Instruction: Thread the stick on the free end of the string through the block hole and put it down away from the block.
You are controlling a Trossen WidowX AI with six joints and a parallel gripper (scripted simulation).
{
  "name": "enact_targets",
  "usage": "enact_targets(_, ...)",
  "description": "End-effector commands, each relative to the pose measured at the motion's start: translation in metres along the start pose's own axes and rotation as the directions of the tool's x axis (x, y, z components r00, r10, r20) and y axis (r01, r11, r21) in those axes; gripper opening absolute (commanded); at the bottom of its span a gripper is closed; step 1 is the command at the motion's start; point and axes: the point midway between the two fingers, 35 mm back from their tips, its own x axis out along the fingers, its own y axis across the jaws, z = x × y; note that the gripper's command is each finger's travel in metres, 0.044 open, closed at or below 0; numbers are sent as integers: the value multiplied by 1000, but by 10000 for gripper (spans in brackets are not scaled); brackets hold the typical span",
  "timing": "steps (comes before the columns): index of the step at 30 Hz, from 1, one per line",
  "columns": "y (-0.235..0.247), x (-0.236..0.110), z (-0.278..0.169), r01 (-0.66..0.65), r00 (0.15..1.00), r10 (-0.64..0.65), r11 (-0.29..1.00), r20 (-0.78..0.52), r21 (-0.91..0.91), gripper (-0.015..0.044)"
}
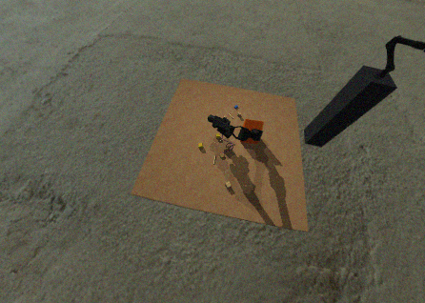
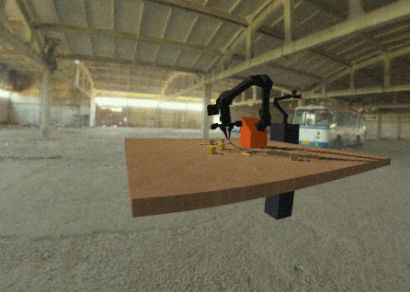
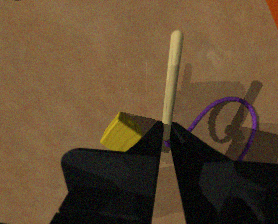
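Observation:
My gripper (image 2: 228, 137) (image 3: 165, 126) is shut on the pale wooden stick (image 3: 173, 75), above the table (image 1: 167, 162) (image 2: 175, 170). The stick points forward out of the fingertips, toward the top of the wrist view. The purple string (image 3: 255, 120) runs from the fingertips and curves in a loop to the right; it also shows as a thin line in the exterior view (image 2: 237, 147). A small pale cube (image 1: 228, 184) (image 2: 294, 157) stands apart at the near side; whether it has a hole is too small to tell. I cannot make out the holed block or the button with certainty.
One yellow cube (image 1: 218, 136) (image 3: 121, 134) lies left of the fingertips in the wrist view; another yellow cube (image 1: 200, 146) (image 2: 211, 150) lies farther out. A loose stick (image 1: 214, 160), a blue object (image 1: 236, 107) and a large orange box (image 1: 253, 125) (image 2: 248, 134) also show.

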Motion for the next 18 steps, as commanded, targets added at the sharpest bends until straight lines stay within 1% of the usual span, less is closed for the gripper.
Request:
enact_targets(1, 0, -3, -7, -5, 1000, 5, 999, -3, 39, 0)
enact_targets(18, -11, -5, -26, 7, 1000, -12, 974, 23, 227, 0)
